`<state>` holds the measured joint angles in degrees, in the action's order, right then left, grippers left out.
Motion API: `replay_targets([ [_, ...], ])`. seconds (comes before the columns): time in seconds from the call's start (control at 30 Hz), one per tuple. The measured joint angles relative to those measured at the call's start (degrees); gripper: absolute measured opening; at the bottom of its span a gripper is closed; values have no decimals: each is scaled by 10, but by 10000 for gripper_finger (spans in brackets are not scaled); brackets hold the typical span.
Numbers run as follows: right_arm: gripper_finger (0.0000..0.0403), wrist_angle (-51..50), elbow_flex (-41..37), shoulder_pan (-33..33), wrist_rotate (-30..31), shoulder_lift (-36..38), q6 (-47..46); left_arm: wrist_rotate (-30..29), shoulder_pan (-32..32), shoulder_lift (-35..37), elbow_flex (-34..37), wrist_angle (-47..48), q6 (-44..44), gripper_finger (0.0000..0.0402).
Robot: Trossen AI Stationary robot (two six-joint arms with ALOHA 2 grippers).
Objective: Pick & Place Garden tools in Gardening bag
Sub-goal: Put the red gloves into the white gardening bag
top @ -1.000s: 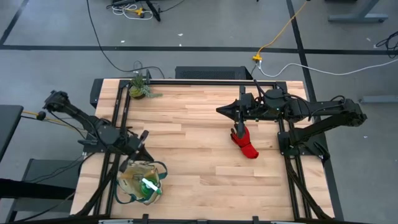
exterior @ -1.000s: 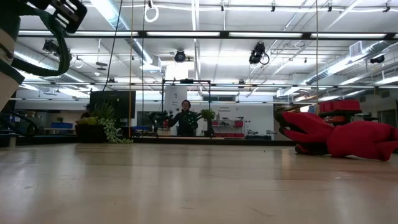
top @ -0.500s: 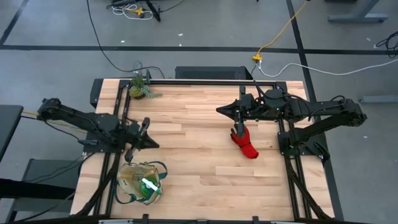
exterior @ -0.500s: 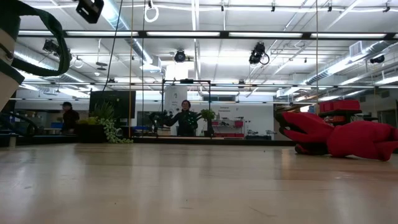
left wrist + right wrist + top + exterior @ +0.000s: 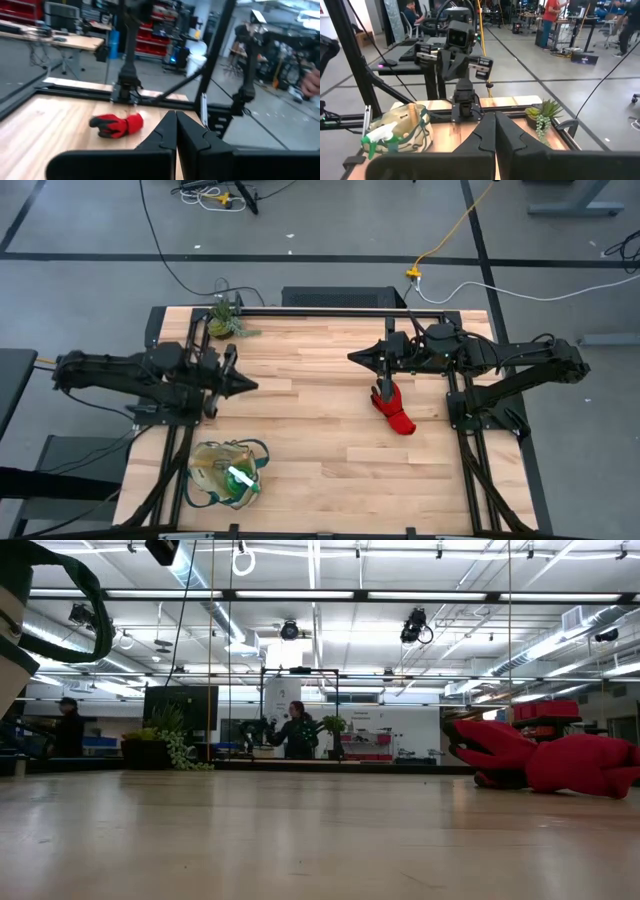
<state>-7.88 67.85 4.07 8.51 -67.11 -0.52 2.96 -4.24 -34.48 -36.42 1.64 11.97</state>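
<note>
Evidently only the red-and-black glove bundle (image 5: 393,409) is left out, on the table's right side well apart from the gardening bag (image 5: 226,473), while the left gripper (image 5: 243,385) and right gripper (image 5: 356,358) are held shut and empty above the boards.

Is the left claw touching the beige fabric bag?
Apart. The high view shows the shut left claw with bare wood between it and the beige fabric bag.

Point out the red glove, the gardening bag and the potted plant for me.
red glove (image 5: 394,410): high view, middle of the red fabric.
gardening bag (image 5: 205,468): high view, beige fabric wall near the rim.
potted plant (image 5: 222,322): high view, green leaves at the table's far left corner.
</note>
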Motion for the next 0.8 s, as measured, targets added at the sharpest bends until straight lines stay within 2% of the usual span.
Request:
replay_targets([
  [0.23, 0, -8, 0, 0, 0, 7, -6, 0, 44, 0, -20, 7, 9, 3],
  [0.5, 0, -37, 0, 0, 0, 46, -15, 29, 77, 0, -34, 12, 24, 3],
  [0.8, 0, -68, 0, 0, 49, 105, -20, 30, 98, -6, -60, 15, 24, 3],
])
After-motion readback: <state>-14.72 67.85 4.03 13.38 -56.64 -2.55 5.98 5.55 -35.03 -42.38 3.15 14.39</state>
